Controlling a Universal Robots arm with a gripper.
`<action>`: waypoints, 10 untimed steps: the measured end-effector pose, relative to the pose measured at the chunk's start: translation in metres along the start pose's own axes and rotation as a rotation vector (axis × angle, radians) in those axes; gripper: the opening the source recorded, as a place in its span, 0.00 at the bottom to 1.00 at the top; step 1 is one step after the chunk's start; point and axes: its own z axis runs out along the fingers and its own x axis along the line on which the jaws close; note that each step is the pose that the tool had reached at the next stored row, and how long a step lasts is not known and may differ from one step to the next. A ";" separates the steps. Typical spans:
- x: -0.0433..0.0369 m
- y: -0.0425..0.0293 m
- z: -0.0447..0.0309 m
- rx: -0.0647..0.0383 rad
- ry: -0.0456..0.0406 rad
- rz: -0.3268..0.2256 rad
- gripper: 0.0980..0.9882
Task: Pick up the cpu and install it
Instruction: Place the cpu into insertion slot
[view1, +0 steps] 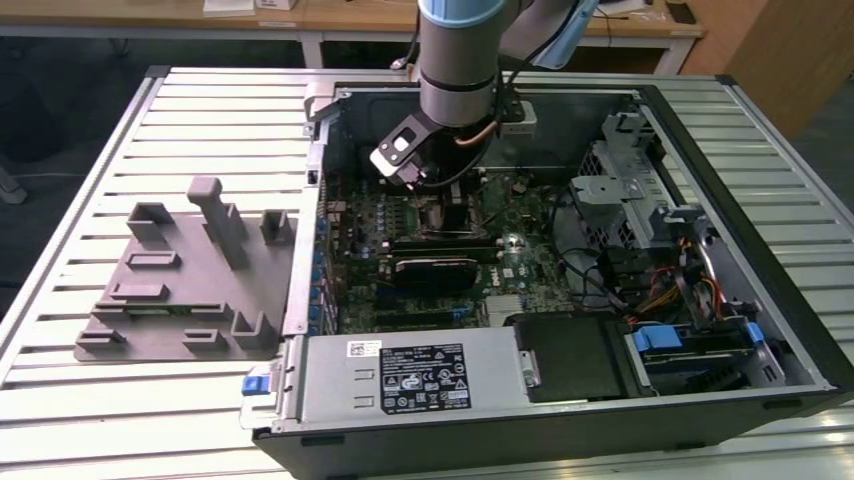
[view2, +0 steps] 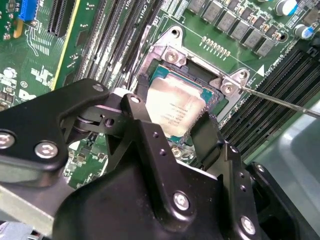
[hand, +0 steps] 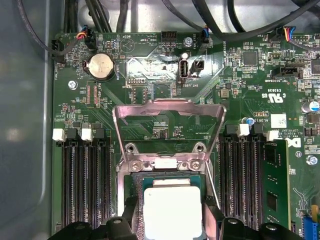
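The cpu (hand: 172, 212), a flat square chip with a pale silver top, lies within the open socket (view2: 200, 75) on the green motherboard (hand: 100, 107). My gripper (hand: 172, 216) stands over it, one black finger beside each of two opposite edges, open around the chip; in the second wrist view the cpu (view2: 175, 110) shows between those fingers (view2: 207, 132). The socket's metal load plate (hand: 170, 107) is swung up and open, and its thin lever (view2: 280, 100) sticks out to one side. In the exterior view the gripper (view1: 441, 190) reaches down into the open computer case (view1: 747, 330).
Memory slots (hand: 82, 180) flank the socket on both sides. A black block (view1: 434, 265) sits just in front of the socket. A grey plastic fixture (view1: 187, 290) lies on the slatted table at the exterior view's left. The power supply (view1: 414, 375) and drive cage (view1: 627, 190) crowd the case.
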 end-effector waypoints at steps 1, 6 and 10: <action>0.0000 0.0000 0.0000 0.000 -0.0001 0.000 0.59; 0.0000 -0.0002 -0.0003 0.000 0.0110 0.000 0.59; 0.0000 -0.0006 -0.0018 0.001 0.0197 0.001 0.59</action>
